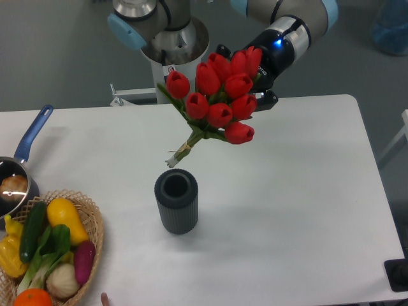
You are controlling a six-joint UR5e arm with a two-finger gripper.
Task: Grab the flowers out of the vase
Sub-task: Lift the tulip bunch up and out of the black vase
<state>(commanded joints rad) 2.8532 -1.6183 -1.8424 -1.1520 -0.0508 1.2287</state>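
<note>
bright, even overhead light | soft shadows | sharp focus — no glare

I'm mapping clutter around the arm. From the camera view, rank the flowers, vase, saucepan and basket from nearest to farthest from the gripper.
1. Flowers: at the gripper, lifted above the table.
2. Vase: below, left of the gripper.
3. Saucepan and basket: far left; too close to call.

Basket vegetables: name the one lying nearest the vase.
The purple vegetable at the basket's right edge. The yellow squash, cucumber and the rest lie further left of the vase.
</note>
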